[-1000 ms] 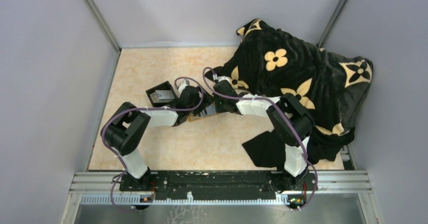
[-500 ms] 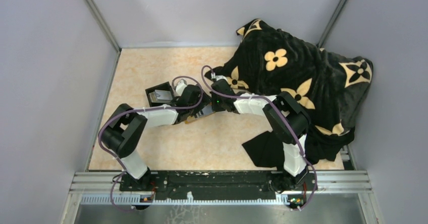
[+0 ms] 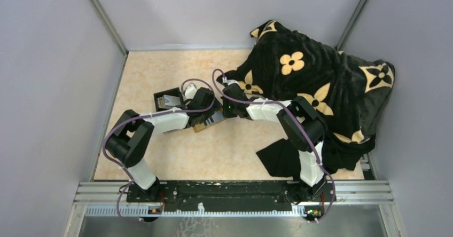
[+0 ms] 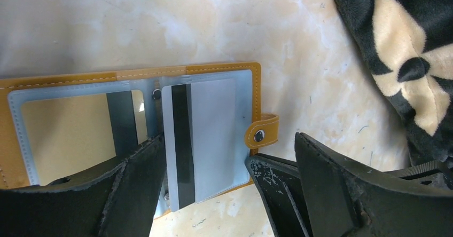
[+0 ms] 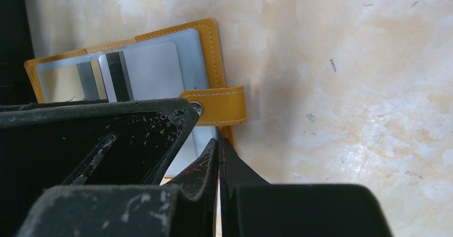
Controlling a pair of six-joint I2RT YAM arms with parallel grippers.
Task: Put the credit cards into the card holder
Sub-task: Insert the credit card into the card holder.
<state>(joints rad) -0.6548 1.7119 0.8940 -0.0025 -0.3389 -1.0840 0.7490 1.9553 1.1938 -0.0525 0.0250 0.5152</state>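
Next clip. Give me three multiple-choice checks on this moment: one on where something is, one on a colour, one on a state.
1. In the top view, the black box sits:
A) left of the card holder
B) on the blanket
C) between the arm bases

2. The stripe on the silver card is:
A) red
B) white
C) black

3. The card holder is:
A) snapped shut
B) lying open
C) standing on edge

Answers:
1 A, the box lies just left of and beyond the holder.
2 C, the left wrist view shows a black band down the card.
3 B, both clear pockets face up and the snap tab is undone.
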